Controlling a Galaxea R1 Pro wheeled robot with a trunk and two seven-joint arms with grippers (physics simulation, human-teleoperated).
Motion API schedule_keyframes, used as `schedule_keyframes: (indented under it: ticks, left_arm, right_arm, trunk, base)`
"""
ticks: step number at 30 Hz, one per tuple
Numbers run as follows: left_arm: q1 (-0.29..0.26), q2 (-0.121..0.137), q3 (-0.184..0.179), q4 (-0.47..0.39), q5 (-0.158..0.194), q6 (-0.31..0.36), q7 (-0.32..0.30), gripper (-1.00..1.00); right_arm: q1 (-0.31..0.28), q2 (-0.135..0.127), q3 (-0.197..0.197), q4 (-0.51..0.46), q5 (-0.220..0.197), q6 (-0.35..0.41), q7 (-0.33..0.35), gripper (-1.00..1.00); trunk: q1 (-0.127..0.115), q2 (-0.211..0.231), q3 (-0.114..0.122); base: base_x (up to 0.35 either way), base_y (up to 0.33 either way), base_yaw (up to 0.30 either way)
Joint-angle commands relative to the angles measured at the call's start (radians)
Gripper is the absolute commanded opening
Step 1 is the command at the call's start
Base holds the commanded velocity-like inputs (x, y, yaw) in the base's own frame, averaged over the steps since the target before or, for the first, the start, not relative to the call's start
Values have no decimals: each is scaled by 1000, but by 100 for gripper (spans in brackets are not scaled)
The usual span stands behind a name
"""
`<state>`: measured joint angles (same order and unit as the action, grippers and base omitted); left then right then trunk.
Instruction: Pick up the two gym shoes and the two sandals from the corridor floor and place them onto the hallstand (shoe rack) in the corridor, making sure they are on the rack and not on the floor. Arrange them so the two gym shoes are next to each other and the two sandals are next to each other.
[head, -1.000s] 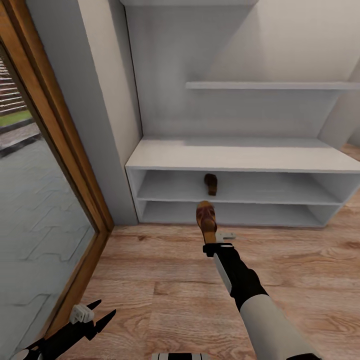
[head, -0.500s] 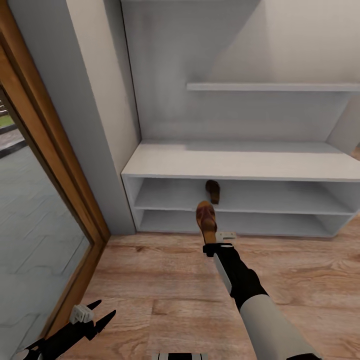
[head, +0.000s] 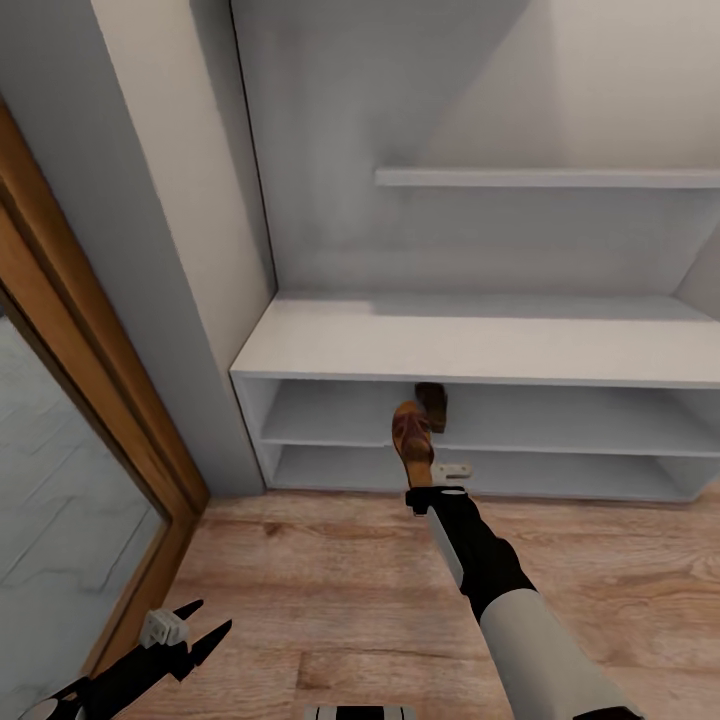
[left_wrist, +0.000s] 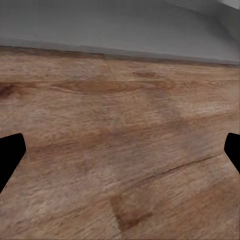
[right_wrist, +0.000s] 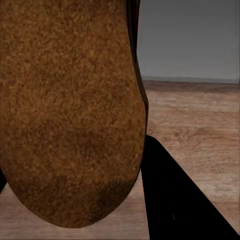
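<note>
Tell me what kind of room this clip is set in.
Most likely a home entry corridor. A low grey shoe rack stands against the wall with one sandal on its upper shelf, wood-plank floor runs in front of it, and a wood-framed glass door shows paving outside.

A thin grey wall shelf (head: 545, 177) ran along the pale grey back wall (head: 330, 150) of the alcove. To its left stood a grey-and-cream wall pier (head: 150, 200), and beside that a brown wooden door frame (head: 95, 390) edged a glass pane (head: 60, 560), through which grey paving showed.
</note>
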<state>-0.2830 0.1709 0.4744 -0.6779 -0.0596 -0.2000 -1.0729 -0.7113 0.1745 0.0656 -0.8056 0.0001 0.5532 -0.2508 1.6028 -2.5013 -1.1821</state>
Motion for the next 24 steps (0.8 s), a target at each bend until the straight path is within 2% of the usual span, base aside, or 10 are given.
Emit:
schedule_keyframes:
  ticks: [1,6,13,18,24]
  left_arm:
    - [-1,-1,4,0,-6,-6,-4,100]
    - [-1,-1,4,0,-6,-6,-4,100]
    - [-1,-1,4,0,-4,-8,-5,100]
    - [-1,-1,3,0,-4,-7,-4,100]
    - [-1,-2,3,-1,-5,-8,-4,100]
  right_arm:
    - [0,0,2,-1,-3,5,-5,-100]
    - [0,0,2,-1,-3,5,-5,-100]
    - [0,0,2,-2,-3,6,-5,-100]
    - [0,0,2,-1,-2,7,-5,-100]
    - [0,0,2,-1,-2,7,-5,-100]
  trunk:
    - [0,0,-1]
    - [0,0,-1]
    - [0,0,-1]
    - [0,0,-1]
    - [0,0,-1]
  base:
    - [324,0,0]
    - [298,0,0]
    - [62,0,0]
    - [209,0,0]
    - [39,0,0]
